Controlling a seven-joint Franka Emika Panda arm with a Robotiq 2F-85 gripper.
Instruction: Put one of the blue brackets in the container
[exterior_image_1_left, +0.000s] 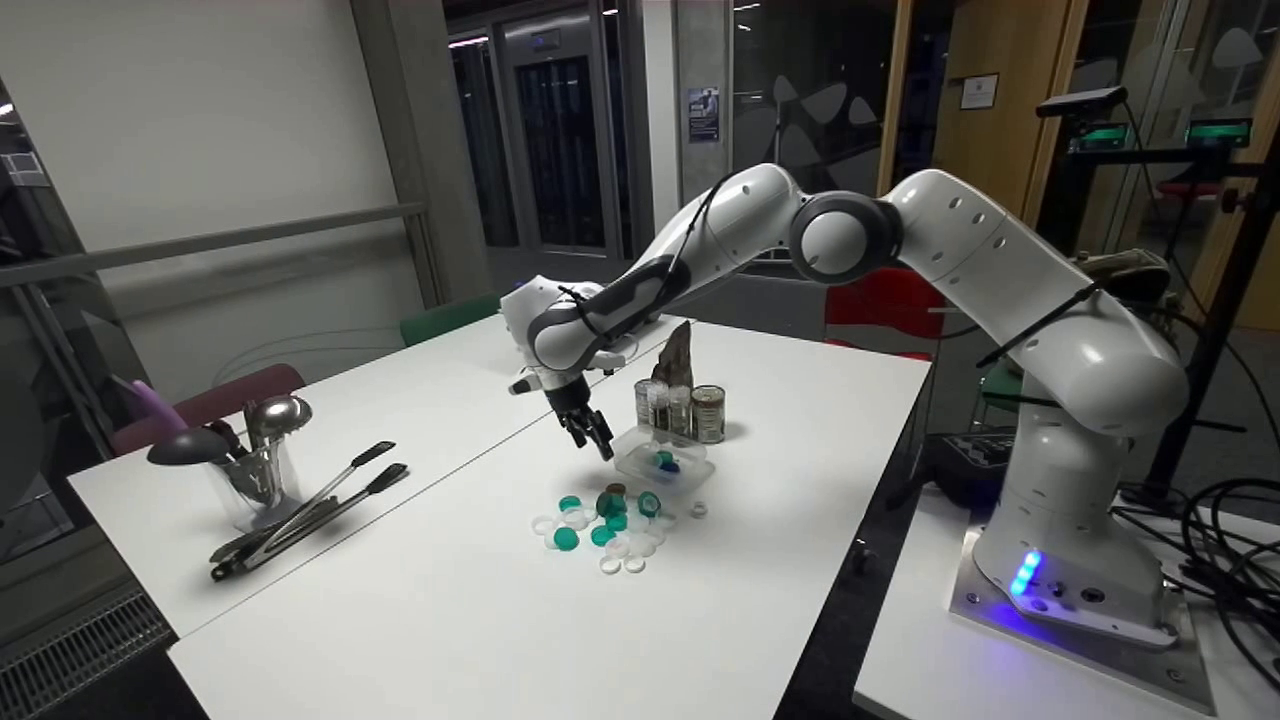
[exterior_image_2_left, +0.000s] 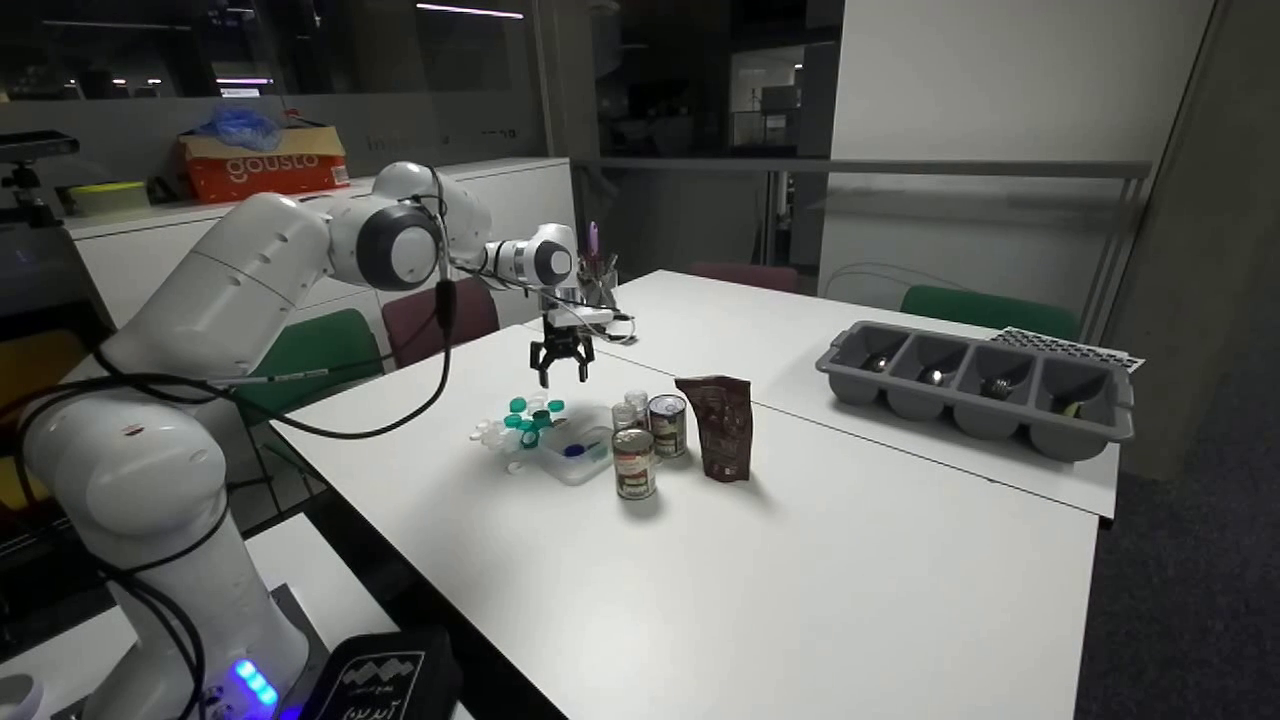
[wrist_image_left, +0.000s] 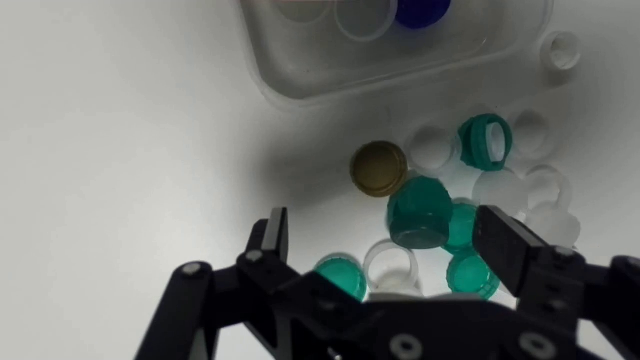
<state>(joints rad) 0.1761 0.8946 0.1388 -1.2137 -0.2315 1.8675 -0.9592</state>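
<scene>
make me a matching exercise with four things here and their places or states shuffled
Column 1
1. gold-brown cap
2. dark blue piece
3. end effector
4. brown pouch

Column 2
a. inside the clear container
b. standing near the cans
c. open, above the table
d. on the table beside a dark teal cap

Pairs: 1-d; 2-a; 3-c; 4-b

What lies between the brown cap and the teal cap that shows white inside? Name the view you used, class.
A pale round cap lies between the brown cap and that teal cap, as the wrist view shows.
</scene>
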